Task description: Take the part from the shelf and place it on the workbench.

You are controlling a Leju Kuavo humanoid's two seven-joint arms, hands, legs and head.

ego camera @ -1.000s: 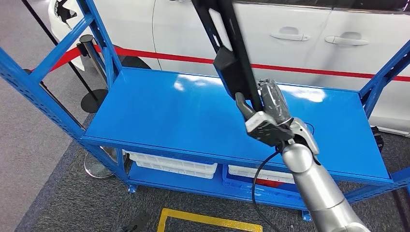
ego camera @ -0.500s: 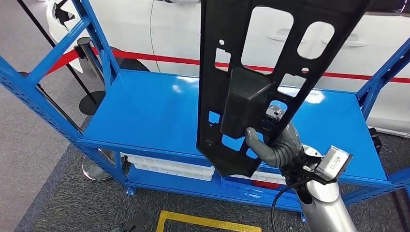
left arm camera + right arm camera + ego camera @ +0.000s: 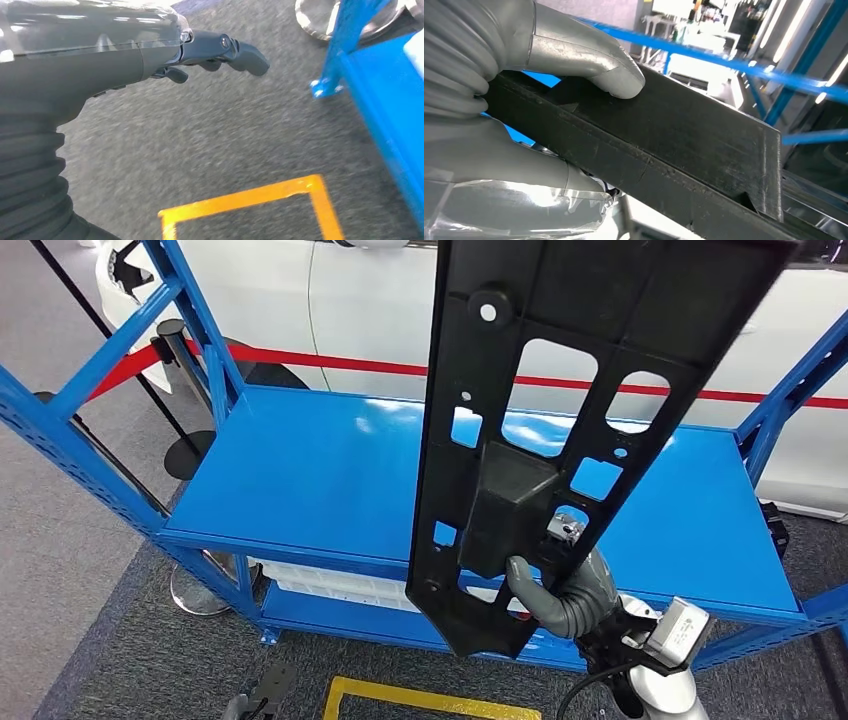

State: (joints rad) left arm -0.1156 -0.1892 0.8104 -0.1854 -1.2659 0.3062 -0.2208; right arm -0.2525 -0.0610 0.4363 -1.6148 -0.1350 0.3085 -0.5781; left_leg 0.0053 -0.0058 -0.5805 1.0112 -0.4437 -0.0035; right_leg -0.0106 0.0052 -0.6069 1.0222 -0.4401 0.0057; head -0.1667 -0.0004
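**Black part held upright in rt hand, in front of blue shelf**

Rt hand point(image 3: 565, 595) grips the black plastic part point(image 3: 560, 410) near its lower end; thumb lies across the front by the raised block in the part's middle, fingers wrap behind. In rt wrist view the thumb point(image 3: 589, 65) presses on the part's flat face point(image 3: 684, 135) w/ the rest of the hand under its edge, so the hand is clamped firmly on it. Part is a long flat panel w/ several cut-out windows and small holes; it stands nearly upright, leaning slightly, top end running out of the head view. It's in the air, not touching the shelf.

Behind it: blue metal shelf point(image 3: 300, 470), top deck bare and glossy, white trays point(image 3: 340, 585) on the lower level. White car point(image 3: 380, 310) behind a red barrier belt stands just beyond the shelf. Stanchion post point(image 3: 185, 390) near the shelf's far-left corner.

Left hand point(image 3: 220, 50) hangs low over grey carpet point(image 3: 225, 145), fingers open, holding nothing. Yellow floor tape point(image 3: 245, 200) below it, blue shelf foot point(image 3: 325, 87) close by.
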